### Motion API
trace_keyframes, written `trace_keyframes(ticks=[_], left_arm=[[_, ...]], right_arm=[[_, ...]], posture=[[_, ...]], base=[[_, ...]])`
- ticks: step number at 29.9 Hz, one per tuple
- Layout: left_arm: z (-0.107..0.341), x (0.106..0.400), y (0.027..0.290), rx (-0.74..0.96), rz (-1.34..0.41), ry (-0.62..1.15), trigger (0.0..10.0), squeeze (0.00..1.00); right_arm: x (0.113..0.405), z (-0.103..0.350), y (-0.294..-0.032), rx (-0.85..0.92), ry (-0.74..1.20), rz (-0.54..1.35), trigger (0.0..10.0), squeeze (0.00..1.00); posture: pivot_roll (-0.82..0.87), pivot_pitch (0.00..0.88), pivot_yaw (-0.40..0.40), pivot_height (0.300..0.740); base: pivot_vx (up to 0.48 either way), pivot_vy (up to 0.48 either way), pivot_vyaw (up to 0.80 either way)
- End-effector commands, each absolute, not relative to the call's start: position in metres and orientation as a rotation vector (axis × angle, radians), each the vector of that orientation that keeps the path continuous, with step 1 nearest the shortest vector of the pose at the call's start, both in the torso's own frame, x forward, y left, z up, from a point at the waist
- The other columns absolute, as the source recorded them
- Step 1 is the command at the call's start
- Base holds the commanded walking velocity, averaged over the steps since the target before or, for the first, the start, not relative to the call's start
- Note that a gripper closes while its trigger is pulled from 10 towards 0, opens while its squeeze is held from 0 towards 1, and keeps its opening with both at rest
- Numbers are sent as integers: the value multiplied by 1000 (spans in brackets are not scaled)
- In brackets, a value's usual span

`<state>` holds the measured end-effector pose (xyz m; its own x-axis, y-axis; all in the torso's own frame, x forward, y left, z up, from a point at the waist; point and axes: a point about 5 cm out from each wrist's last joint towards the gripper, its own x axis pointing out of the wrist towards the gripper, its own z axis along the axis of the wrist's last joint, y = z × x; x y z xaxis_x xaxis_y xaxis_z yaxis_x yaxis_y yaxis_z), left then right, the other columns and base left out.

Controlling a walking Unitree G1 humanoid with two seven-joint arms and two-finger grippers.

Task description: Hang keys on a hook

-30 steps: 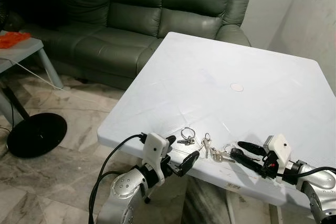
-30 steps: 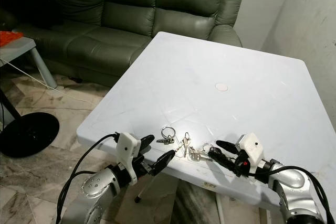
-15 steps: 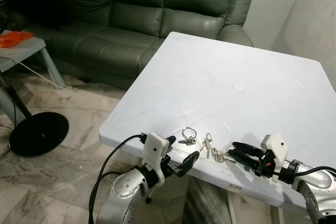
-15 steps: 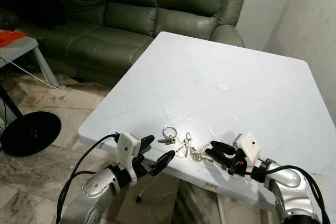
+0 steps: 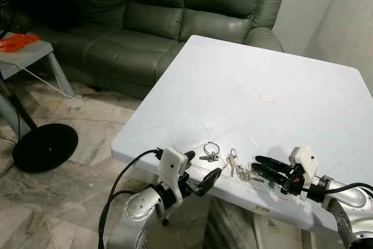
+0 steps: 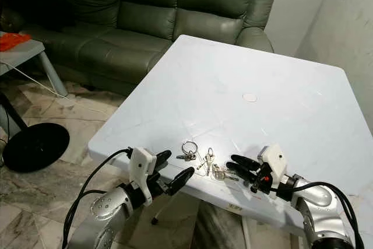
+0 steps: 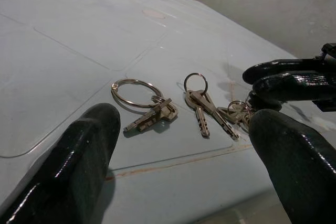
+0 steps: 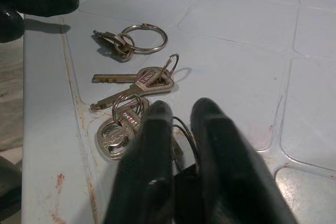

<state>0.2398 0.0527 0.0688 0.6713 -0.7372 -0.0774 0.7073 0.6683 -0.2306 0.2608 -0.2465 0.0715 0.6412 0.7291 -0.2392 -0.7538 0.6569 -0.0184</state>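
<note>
Right gripper (image 5: 260, 166) at the keys on the white table's (image 5: 245, 97) near edge.
Three sets of keys lie in a row: ring set (image 5: 210, 151), middle pair (image 5: 231, 160), third bunch (image 5: 246, 173) touching the right fingertips; right fingers nearly together, whether they pinch the bunch I cannot tell; left gripper (image 5: 203, 172) spread wide, hovering just off the edge; grey sofa (image 5: 169, 21) behind.

You're looking at two silver, rounded metal arms. Each wrist carries a white boxy camera housing, and each ends in two long, glossy black fingers with blunt rounded tips. On the left gripper (image 5: 201, 175) side, thick black cables loop from the white housing back along the arm. Near the right gripper (image 5: 265, 167) there's a small red spot and a black cable.
</note>
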Motion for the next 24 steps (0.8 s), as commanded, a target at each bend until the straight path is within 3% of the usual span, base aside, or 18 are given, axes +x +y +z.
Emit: trace_keyframes(ticks=[1,3,5,7,11,12,13,14,20,24], left_arm=[[73,240,51,-178,-829,156,10000,0],[73,241,51,-177,-829,156,10000,0],[73,241,52,-177,-829,156,10000,0],[73,241,52,-177,-829,156,10000,0],[73,241,52,-177,-828,156,10000,0],[73,241,52,-177,-827,156,10000,0],[73,241,52,-177,-826,157,10000,0],[73,241,52,-177,-826,157,10000,0],[73,241,52,-181,-823,157,10000,0],[73,241,52,-192,-811,155,10000,0]], right_arm=[[263,77,-251,-137,205,833,5412,0],[263,76,-251,-139,208,833,4510,0],[263,76,-252,-140,210,831,4275,0],[263,76,-252,-141,210,829,5922,0],[264,76,-252,-144,211,824,5686,0],[264,75,-252,-144,211,823,5294,0],[264,76,-252,-140,210,821,1647,0],[264,76,-252,-136,209,819,0,0],[267,79,-252,-92,168,780,0,0],[280,91,-250,62,46,666,0,0]], posture=[[14,9,-69,740],[14,9,-69,740],[14,9,-68,740],[14,9,-68,740],[14,9,-68,740],[14,9,-68,740],[15,9,-68,740],[15,9,-68,740],[16,9,-71,740],[21,11,-76,740]], base=[[0,0,0],[0,0,0],[0,0,0],[0,0,0],[0,0,0],[0,0,0],[0,0,0],[0,0,0],[0,0,0],[0,0,0]])
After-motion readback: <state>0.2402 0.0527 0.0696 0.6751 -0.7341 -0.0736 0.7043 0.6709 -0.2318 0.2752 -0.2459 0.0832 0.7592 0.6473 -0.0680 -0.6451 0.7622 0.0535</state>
